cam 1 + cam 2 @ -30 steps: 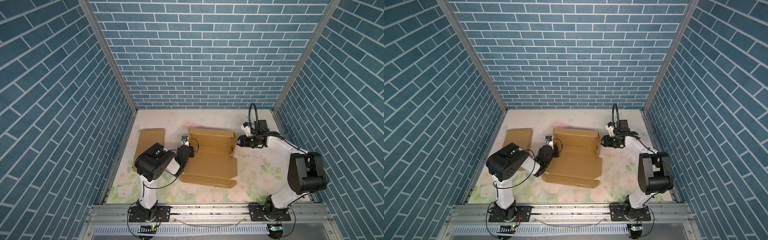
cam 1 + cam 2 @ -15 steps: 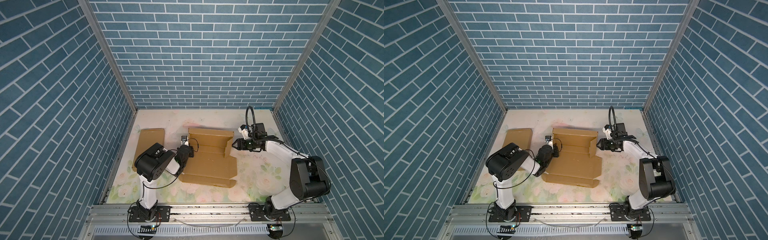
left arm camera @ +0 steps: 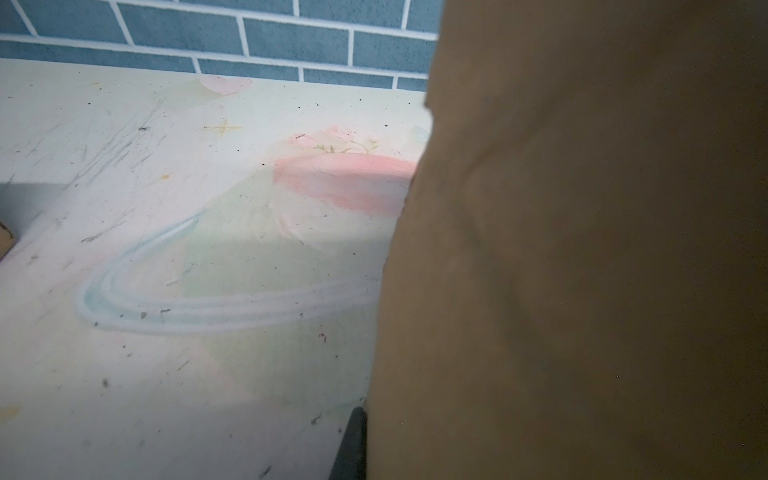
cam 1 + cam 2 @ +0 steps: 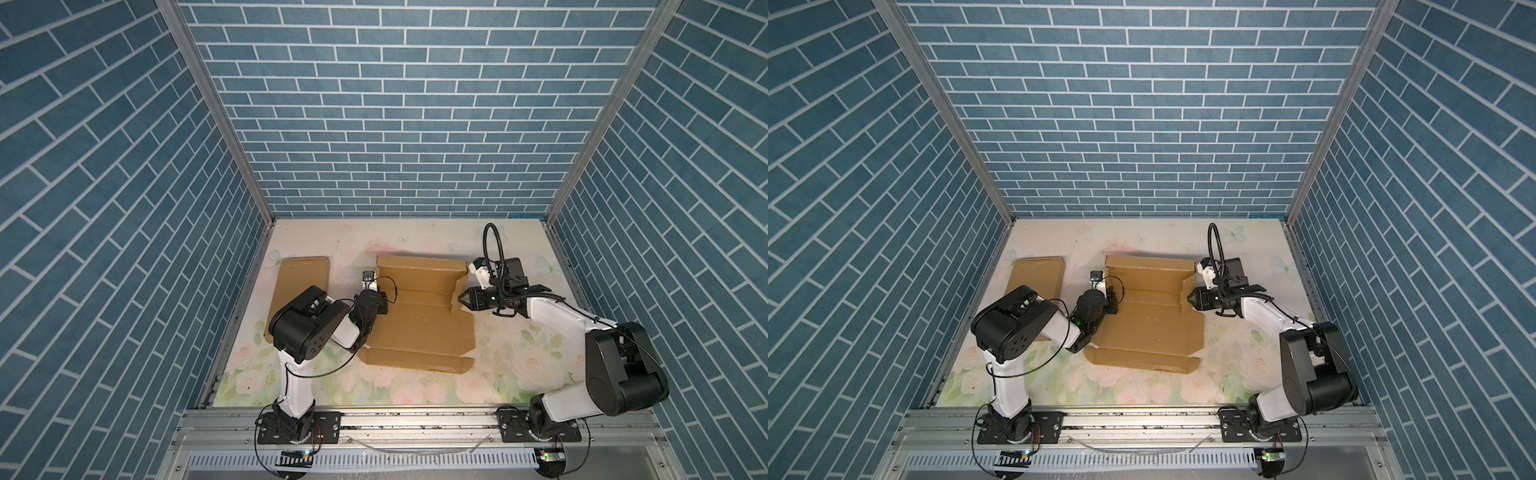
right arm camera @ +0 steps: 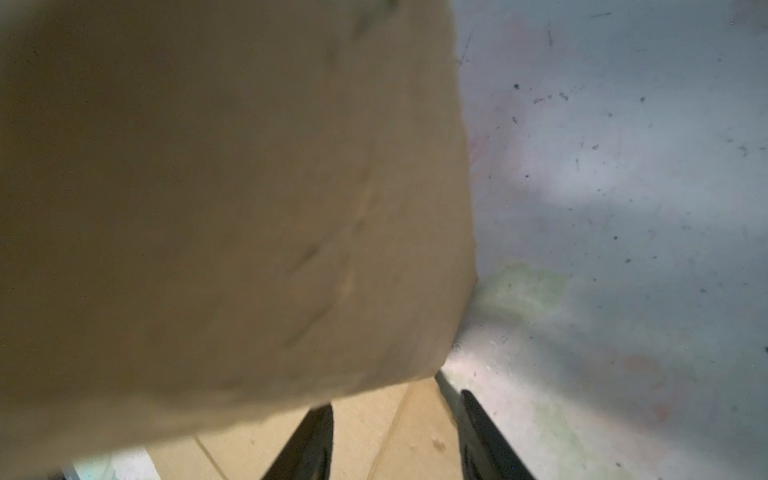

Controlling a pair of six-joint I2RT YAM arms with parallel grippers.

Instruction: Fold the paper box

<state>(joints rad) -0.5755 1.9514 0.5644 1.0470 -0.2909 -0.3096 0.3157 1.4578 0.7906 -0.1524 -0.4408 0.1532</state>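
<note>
The paper box (image 4: 419,324) is a brown cardboard blank lying mid-table in both top views, with its back wall raised. My left gripper (image 4: 381,300) is shut on the box's left side flap (image 3: 561,249). One dark finger (image 3: 352,440) presses against that flap and the other is hidden behind it. My right gripper (image 4: 462,298) is open at the box's right edge, its tips against the upright right flap (image 4: 458,284). In the right wrist view that flap (image 5: 228,187) fills much of the left and middle of the picture. The two fingers (image 5: 316,440) stand apart over the box floor (image 5: 374,436).
A second flat cardboard piece (image 4: 303,278) lies at the left, partly under the left arm, and it shows in the other top view as well (image 4: 1038,276). Blue brick walls enclose the floral table (image 4: 415,241). A metal rail (image 4: 415,424) runs along the front edge.
My right gripper has slid left toward the box, and the right flap now stands more upright. The left gripper has stayed where it was, shut on the left flap.
</note>
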